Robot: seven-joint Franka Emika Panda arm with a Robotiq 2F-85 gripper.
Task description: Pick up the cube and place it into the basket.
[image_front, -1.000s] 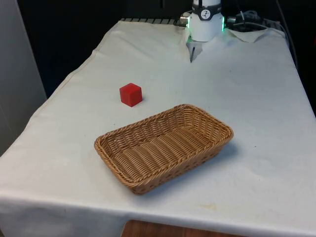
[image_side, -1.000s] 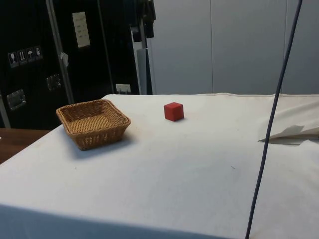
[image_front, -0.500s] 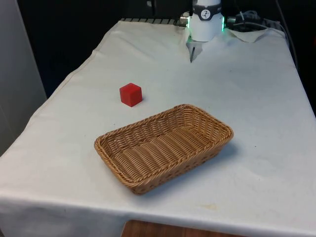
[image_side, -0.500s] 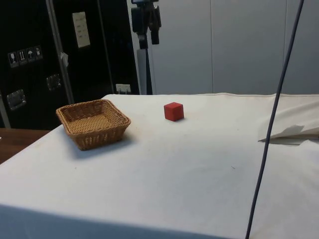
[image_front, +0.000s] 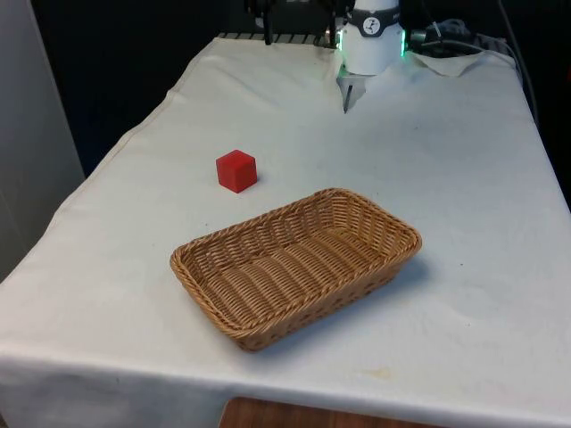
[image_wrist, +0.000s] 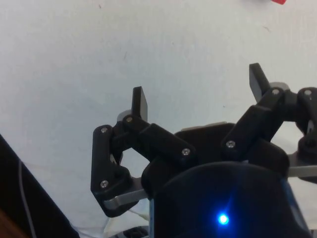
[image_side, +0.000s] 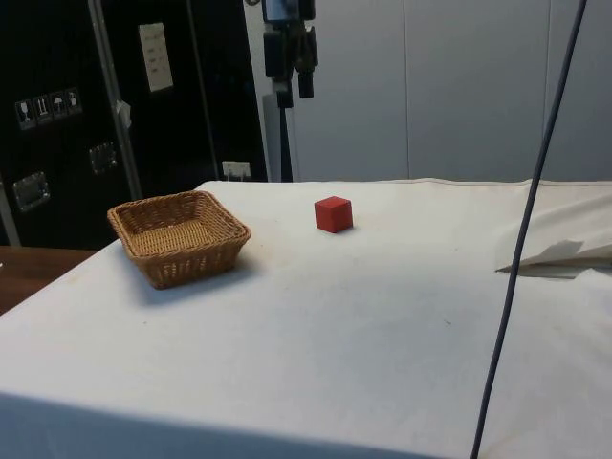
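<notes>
Hovering gripper (image_side: 292,88) spread wide, empty | cube (image_side: 334,214) on cloth well below it

Evenly lit from overhead; soft shadow beside basket (image_side: 178,235) on white cloth (image_front: 446,178). Dark surroundings. Mild glare on cloth in wrist view; no motion blur.

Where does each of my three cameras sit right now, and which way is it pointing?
Front view: across the table at the basket and red cube; the gripper hangs at the far end.
Side view: from the table's side, cube right of basket, gripper high above.
Wrist view: looks down on white cloth past open fingers.
Front and side views share cube, basket, gripper.
</notes>
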